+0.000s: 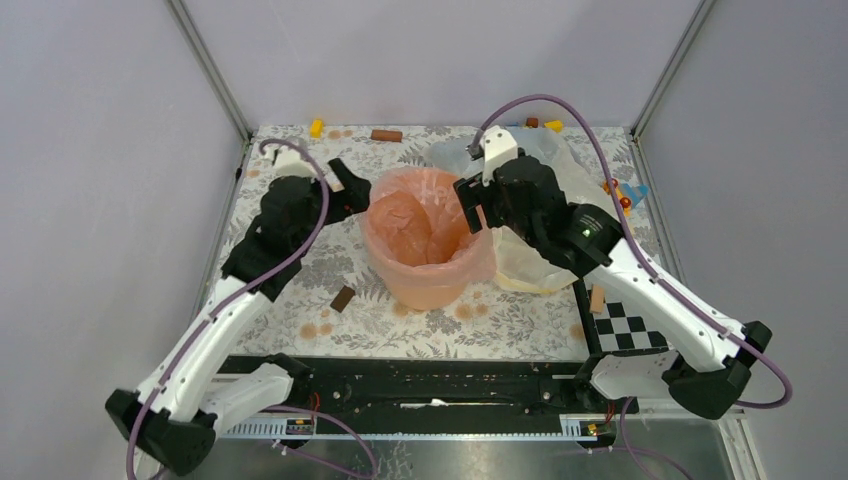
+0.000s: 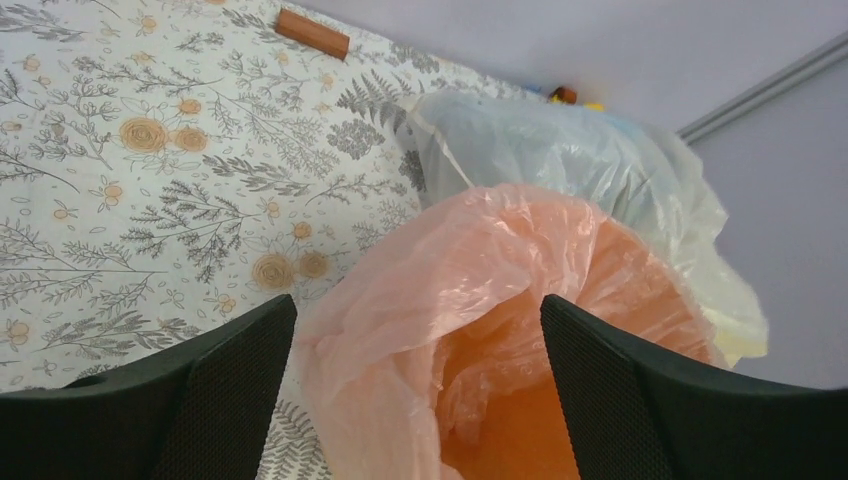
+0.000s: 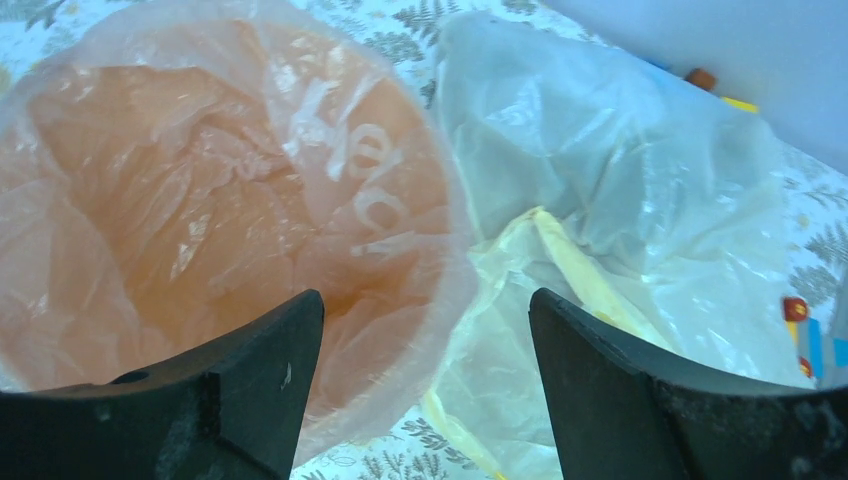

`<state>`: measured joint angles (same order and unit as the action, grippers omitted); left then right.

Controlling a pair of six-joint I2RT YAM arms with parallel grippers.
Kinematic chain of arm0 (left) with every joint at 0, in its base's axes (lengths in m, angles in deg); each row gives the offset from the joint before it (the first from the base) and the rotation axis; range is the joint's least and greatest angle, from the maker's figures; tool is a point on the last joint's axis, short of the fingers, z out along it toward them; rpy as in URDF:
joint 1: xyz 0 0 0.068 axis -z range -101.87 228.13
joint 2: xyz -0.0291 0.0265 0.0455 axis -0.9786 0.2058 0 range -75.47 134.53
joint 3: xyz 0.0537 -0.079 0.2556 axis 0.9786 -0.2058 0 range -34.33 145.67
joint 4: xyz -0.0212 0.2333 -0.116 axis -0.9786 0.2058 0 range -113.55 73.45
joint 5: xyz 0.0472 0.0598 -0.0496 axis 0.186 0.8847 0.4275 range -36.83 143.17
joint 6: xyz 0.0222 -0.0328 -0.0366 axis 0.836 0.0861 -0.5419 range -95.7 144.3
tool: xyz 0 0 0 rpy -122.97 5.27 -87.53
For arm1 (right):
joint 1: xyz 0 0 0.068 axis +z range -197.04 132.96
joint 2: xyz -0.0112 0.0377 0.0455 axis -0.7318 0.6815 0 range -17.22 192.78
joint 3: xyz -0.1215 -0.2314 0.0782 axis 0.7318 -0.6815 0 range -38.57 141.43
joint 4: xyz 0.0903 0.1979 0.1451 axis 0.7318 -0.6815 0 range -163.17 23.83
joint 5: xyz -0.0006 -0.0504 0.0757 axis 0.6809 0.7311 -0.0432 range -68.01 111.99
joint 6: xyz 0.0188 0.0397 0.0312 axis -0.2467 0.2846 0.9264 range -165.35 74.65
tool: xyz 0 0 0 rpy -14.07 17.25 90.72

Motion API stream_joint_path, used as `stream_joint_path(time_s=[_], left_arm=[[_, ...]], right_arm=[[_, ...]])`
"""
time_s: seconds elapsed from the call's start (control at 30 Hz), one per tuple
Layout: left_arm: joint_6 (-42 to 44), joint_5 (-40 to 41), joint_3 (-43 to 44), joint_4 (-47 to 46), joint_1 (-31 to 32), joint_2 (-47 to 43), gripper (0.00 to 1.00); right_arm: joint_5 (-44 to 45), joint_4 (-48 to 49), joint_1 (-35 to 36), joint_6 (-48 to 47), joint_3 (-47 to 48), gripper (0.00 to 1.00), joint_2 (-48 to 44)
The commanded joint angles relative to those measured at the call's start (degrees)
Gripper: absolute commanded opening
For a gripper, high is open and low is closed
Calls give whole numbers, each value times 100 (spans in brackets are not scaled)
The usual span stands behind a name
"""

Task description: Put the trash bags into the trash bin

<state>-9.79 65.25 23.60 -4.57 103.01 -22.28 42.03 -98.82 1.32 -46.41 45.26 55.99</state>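
The round, tapered peach-orange plastic bucket stands at the centre of the top view on the floral-printed table cover. The thin, crinkly, translucent pink plastic bag sits inside it like a liner: its mouth is folded out over the rim and its body sags into the hollow. The left gripper is at the bucket's left rim with its black fingers spread wide. In the lower middle of its wrist view the bag-covered rim lies between them, and whether they touch it cannot be told. The right gripper is at the right rim, its fingers also spread apart around the rim, pinching nothing. Right of the bucket and against its side lie a clear whitish plastic bag and a pale yellow plastic bag. A brown rectangular block lies near the top edge of the cover.
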Motion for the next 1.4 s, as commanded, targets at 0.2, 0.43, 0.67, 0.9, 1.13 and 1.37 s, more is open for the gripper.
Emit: stream_joint_path(time_s=[0.2,0.43,0.67,0.9,1.13,1.37], left_arm=[[745,1163,1126,1330,828,1306,75],[919,982,1196,1419,868,1624,53],[1226,2076,1374,1614,819,2013,22],[1242,1515,1590,1520,228,2181,0],[1206,1063,1863,1288,-713,2424,0],[1150,863,2746,1219,-1276,3113,0]], right_arm=[[981,512,-31,80,-546,83,-614],[1026,566,-32,80,-743,83,-729],[892,746,-35,80,-946,83,-743],[738,864,-29,242,-959,83,-659],[669,1085,-31,254,-1106,82,-712],[621,1836,-34,424,-1792,83,-1132]])
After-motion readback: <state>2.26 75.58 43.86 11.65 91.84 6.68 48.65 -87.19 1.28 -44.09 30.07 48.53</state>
